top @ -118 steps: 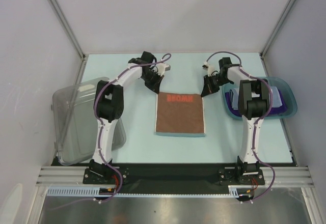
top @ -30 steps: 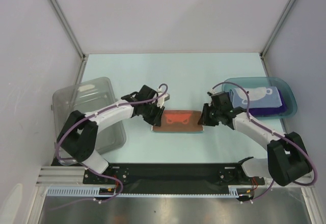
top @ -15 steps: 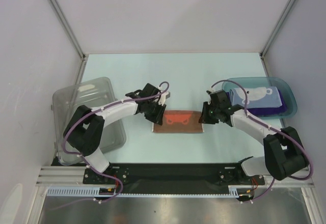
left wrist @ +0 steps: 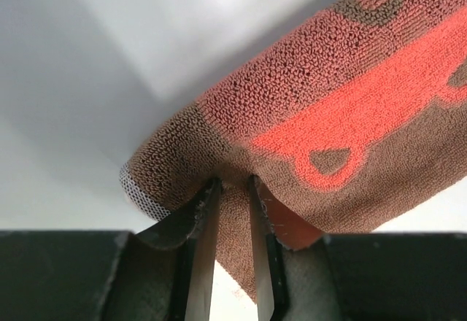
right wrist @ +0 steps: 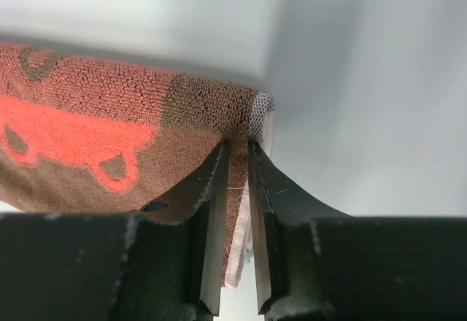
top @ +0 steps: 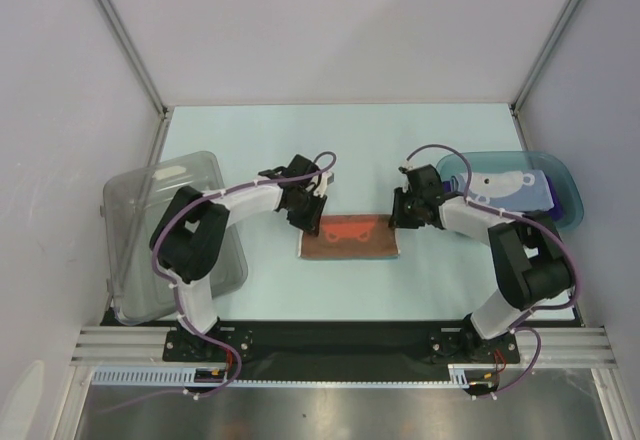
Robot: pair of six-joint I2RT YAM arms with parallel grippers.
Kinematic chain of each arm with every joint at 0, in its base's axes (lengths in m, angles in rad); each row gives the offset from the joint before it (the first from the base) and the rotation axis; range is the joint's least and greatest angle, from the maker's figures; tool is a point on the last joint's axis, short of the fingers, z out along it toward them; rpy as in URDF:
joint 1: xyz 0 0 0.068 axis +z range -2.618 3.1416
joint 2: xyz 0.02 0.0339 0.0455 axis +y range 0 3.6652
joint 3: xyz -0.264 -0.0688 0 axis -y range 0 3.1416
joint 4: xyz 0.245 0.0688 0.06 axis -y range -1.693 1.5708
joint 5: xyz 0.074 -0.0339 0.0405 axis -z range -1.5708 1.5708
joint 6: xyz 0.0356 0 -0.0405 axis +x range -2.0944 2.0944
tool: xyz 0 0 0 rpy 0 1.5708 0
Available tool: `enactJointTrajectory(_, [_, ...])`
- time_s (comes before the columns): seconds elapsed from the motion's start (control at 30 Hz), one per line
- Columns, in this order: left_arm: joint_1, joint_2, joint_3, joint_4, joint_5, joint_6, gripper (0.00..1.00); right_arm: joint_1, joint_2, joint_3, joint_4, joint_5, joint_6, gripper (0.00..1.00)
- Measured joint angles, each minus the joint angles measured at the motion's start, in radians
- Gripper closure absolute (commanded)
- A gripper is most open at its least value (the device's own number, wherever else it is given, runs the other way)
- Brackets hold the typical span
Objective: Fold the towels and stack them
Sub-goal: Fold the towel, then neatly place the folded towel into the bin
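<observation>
Closer in now, left end effector [left wrist: 232, 182] and right end effector [right wrist: 237, 146], slightly open at orange-brown towel [top: 348, 240] corners.

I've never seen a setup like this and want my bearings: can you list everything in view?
brown towel: one, brown with orange-red print, folded, mid-table
light blue towel: one, light blue with white print, in the tray
purple towel: one, purple, in the tray, partly covered by the light blue one
teal tray: one, see-through teal, right side of the table
clear bin: one, clear plastic, left side of the table
table: one, pale blue-green
left tool: one, black, slightly open at the brown towel's left end
right tool: one, black, slightly open at its right end
</observation>
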Motion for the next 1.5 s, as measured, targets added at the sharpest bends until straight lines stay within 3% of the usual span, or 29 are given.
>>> enactJointTrajectory(0.13, [0.000, -0.004, 0.000, -0.001, -0.006, -0.005, 0.69, 0.004, -0.013, 0.006, -0.008, 0.022, -0.021, 0.67])
enactJointTrajectory(0.27, [0.001, -0.033, 0.000, -0.019, -0.022, -0.006, 0.66, 0.005, -0.101, 0.011, -0.090, 0.036, -0.003, 0.39])
enactJointTrajectory(0.37, [0.003, -0.080, 0.000, -0.034, -0.032, -0.007, 0.65, 0.005, -0.183, 0.011, -0.134, 0.037, 0.026, 0.32])
enactJointTrajectory(0.6, [0.005, -0.196, -0.051, 0.027, -0.023, -0.032, 0.66, 0.005, -0.216, -0.033, -0.135, 0.014, 0.095, 0.32])
enactJointTrajectory(0.97, [0.007, -0.143, -0.198, 0.105, 0.005, -0.077, 0.68, 0.051, -0.093, -0.084, -0.044, -0.005, 0.144, 0.43])
enactJointTrajectory(1.1, [0.008, -0.143, -0.204, 0.116, 0.010, -0.089, 0.68, 0.069, -0.086, -0.092, -0.023, 0.002, 0.162, 0.58])
enactJointTrajectory(1.13, [0.009, -0.143, -0.205, 0.117, 0.012, -0.090, 0.69, 0.069, -0.084, -0.092, -0.023, 0.006, 0.166, 0.69])
enactJointTrajectory(1.23, [0.010, -0.143, -0.205, 0.117, 0.013, -0.091, 0.69, 0.071, -0.080, -0.098, -0.023, 0.011, 0.172, 0.91])
enactJointTrajectory(1.3, [0.010, -0.144, -0.207, 0.120, 0.012, -0.094, 0.69, 0.073, -0.081, -0.098, -0.024, 0.014, 0.167, 1.00])
enactJointTrajectory(1.5, [0.011, -0.169, -0.209, 0.108, -0.016, -0.107, 0.67, 0.082, -0.122, -0.030, -0.146, 0.047, 0.111, 1.00])
